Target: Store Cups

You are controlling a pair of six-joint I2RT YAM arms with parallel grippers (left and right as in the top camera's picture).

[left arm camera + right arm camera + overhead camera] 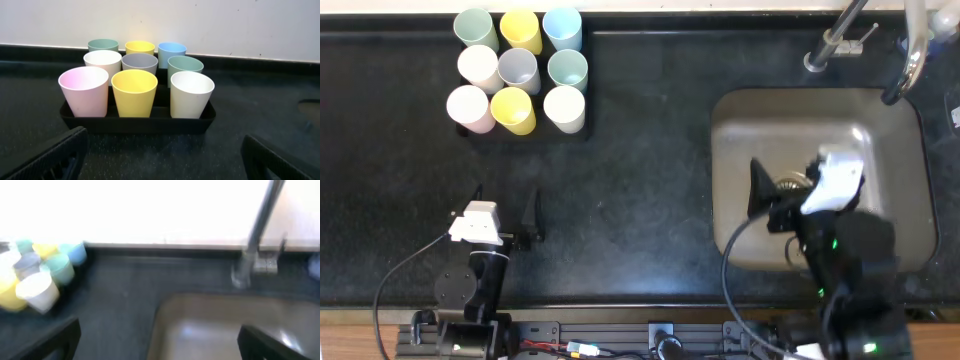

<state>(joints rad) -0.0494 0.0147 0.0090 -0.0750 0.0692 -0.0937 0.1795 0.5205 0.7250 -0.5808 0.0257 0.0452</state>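
Jaws on your left gripper (507,205) stand wide apart with nothing between them. It is held well up near the front edge of the worktop (640,190), toward the left end, facing the back left corner. Well clear of it, in that corner, you have the black tray (135,123) holding all nine cups upright, mouths up, packed close in three rows of three.

- **Nearest the front edge:** pink cup (84,92), front yellow cup (134,92), front white cup (191,95).
- **Middle row:** middle white cup (102,60), grey cup (139,62), middle green cup (185,65).
- **Toward the back edge:** back green cup (103,45), back yellow cup (139,47), blue cup (172,49).

Your right gripper (159,332) is likewise spread wide and holds nothing. It hangs over the sink (885,140) at the right end of the worktop, above the basin's front half. A round dark spot just beside it in the top view is probably the drain (790,183), though the arm covers part of it. The tap (840,38) rises from the back edge behind the sink, well apart from the tray.
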